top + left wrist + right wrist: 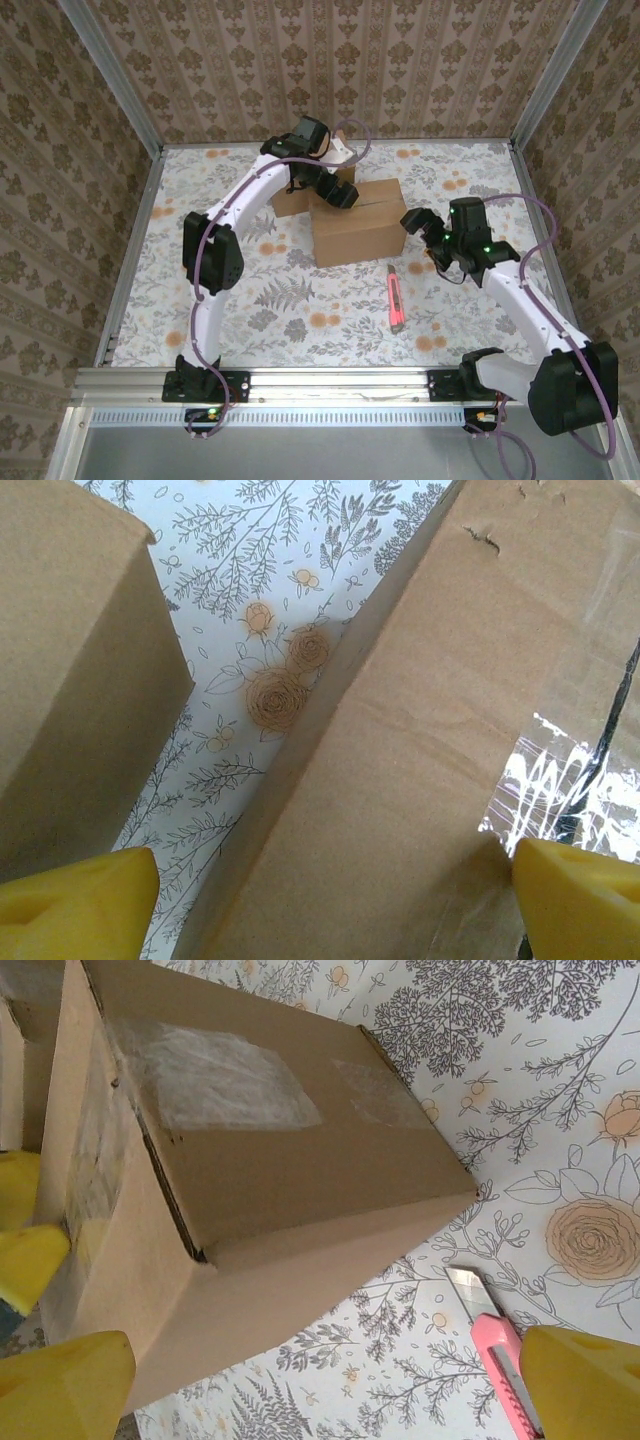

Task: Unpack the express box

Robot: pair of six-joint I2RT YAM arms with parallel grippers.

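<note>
Flanking the express box [355,222], left end effector [335,191] and right end effector [410,219] stand spread.

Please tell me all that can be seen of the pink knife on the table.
The knife is a slim utility cutter with a pink plastic-looking body and a short metal blade pushed out at one end. It lies flat on the flowered table, near the cardboard box but apart from it, blade end toward the box. Nothing holds it.

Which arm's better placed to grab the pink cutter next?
Right. The pink cutter lies on its side of the table, just beside the open right fingers. The left fingers hover over the box's far edge, box in between.
</note>
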